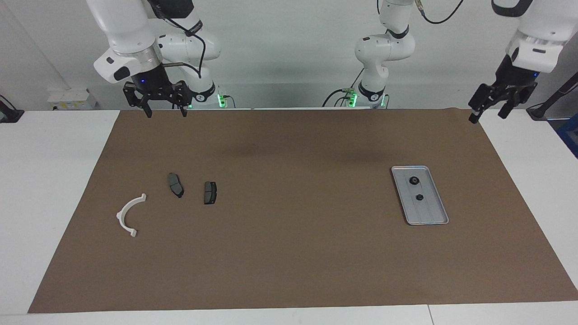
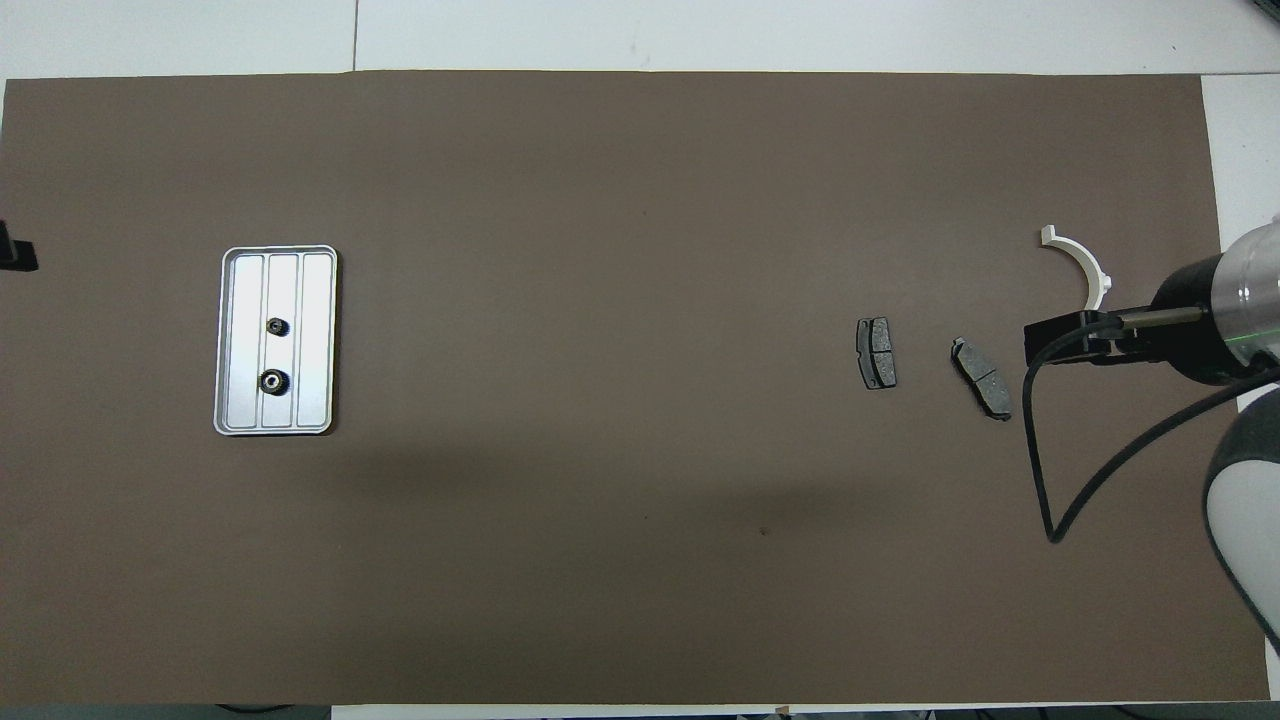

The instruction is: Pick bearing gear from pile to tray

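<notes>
With two bearing gears point(image 1: 413, 180) in the tray point(image 1: 440, 212), we hold both the left gripper point(image 1: 488, 111) and the right gripper point(image 1: 165, 108) raised with fingers apart, judging picking finished.

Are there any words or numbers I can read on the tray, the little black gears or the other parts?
None to read: the tray, the two black gears, the two brake pads and the white bracket show no words or numbers.
</notes>
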